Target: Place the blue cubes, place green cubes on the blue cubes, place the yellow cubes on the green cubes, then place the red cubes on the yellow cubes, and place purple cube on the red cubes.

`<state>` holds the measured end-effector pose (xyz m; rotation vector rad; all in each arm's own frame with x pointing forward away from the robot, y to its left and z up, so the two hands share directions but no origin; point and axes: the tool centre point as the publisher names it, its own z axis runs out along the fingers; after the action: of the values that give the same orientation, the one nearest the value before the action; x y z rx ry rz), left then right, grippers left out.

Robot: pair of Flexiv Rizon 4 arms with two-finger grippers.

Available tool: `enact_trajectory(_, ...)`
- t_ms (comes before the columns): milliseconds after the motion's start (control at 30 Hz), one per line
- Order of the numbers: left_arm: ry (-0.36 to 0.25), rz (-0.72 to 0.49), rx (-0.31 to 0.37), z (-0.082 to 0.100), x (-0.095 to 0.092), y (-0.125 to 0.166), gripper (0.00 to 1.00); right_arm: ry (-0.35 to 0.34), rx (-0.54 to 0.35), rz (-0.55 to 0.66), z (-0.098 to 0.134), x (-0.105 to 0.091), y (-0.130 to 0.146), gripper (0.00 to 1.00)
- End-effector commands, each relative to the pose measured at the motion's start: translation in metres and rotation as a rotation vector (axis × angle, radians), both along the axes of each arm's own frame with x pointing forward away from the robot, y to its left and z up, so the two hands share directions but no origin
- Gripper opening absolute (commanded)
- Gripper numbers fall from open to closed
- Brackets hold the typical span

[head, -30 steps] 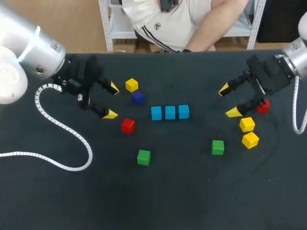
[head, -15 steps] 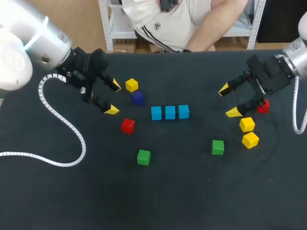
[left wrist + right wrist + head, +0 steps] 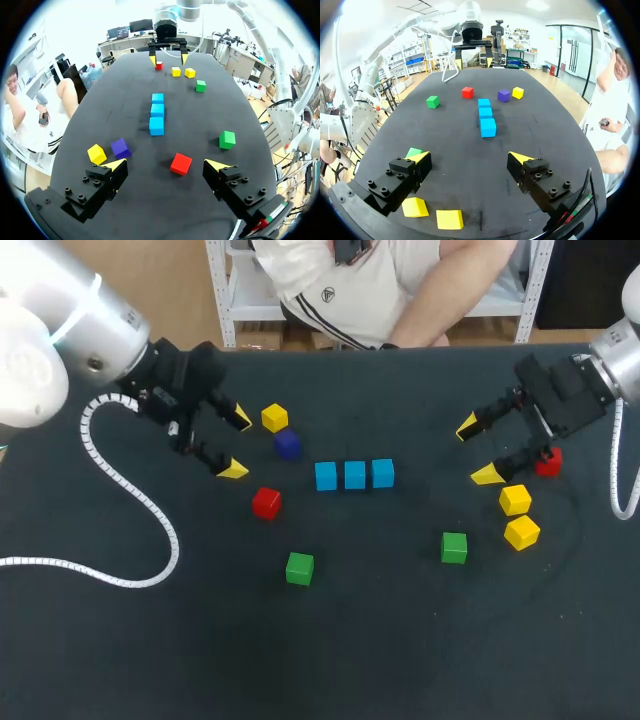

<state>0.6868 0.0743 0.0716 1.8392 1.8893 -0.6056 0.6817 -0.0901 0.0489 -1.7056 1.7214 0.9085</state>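
Three blue cubes [image 3: 355, 475] lie in a row at mid-table. My left gripper [image 3: 237, 444] is open just left of the purple cube [image 3: 288, 444], between a yellow cube [image 3: 275, 418] and a red cube [image 3: 266, 502]. In the left wrist view the gripper [image 3: 166, 164] has the red cube [image 3: 181, 163] between its spread tips, untouched. My right gripper [image 3: 477, 450] is open, with a red cube [image 3: 548, 462] behind it and two yellow cubes [image 3: 515, 499] [image 3: 522, 532] beside it. Green cubes [image 3: 299, 568] [image 3: 454, 547] sit nearer the front. One green cube [image 3: 414, 152] peeks from behind a right finger.
A white coiled cable [image 3: 130, 510] from my left arm trails over the table's left side. All cubes lie singly on the dark tabletop [image 3: 380, 640].
My left arm has swung a little toward the back of the table, its gripper staying open by the purple cube. The right arm and the cubes have not moved.
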Motion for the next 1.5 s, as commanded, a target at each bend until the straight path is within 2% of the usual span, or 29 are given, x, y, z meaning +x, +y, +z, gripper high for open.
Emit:
enact_trajectory(33, 0.002, -0.003, 0.000, 0.000, 0.002, 0.000, 1.00, -0.002, 0.002, 0.000, 0.000, 0.000, 0.000, 1.00)
enact_trajectory(300, -0.064, -0.074, -0.018, 0.003, 0.009, -0.009, 1.00, -0.002, 0.002, 0.000, 0.000, 0.000, 0.000, 1.00)
enact_trajectory(433, -0.049, -0.101, -0.033, -0.002, 0.019, -0.016, 1.00, -0.002, 0.002, 0.000, 0.000, 0.000, 0.000, 1.00)
enact_trajectory(467, -0.026, -0.095, -0.063, -0.005, 0.023, -0.016, 1.00, -0.002, 0.002, 0.000, 0.000, 0.000, 0.000, 1.00)
enact_trajectory(500, -0.028, -0.090, -0.067, -0.005, 0.025, -0.015, 1.00, -0.002, 0.002, 0.000, 0.000, 0.000, 0.000, 1.00)
enact_trajectory(533, -0.046, -0.093, -0.051, -0.005, 0.027, -0.015, 1.00, -0.002, 0.002, 0.000, 0.000, 0.000, 0.000, 1.00)
enact_trajectory(633, -0.051, -0.088, -0.052, -0.002, 0.032, -0.011, 1.00, -0.002, 0.002, 0.000, 0.000, 0.000, 0.000, 1.00)
enact_trajectory(700, -0.021, -0.060, -0.041, -0.004, 0.037, -0.007, 1.00, -0.002, 0.002, 0.000, 0.000, 0.000, 0.000, 1.00)
enact_trajectory(1000, -0.029, -0.099, -0.033, 0.013, 0.057, -0.008, 1.00, -0.002, 0.002, 0.000, 0.000, 0.000, 0.000, 1.00)
enact_trajectory(1133, -0.015, -0.124, -0.019, 0.013, 0.068, -0.010, 1.00, -0.002, 0.002, 0.000, 0.000, 0.000, 0.000, 1.00)
enact_trajectory(1233, -0.023, -0.166, -0.018, 0.015, 0.071, -0.011, 1.00, -0.002, 0.002, 0.000, 0.000, 0.000, 0.000, 1.00)
enact_trajectory(1500, -0.023, -0.166, -0.018, 0.015, 0.071, -0.011, 1.00, -0.002, 0.002, 0.000, 0.000, 0.000, 0.000, 1.00)
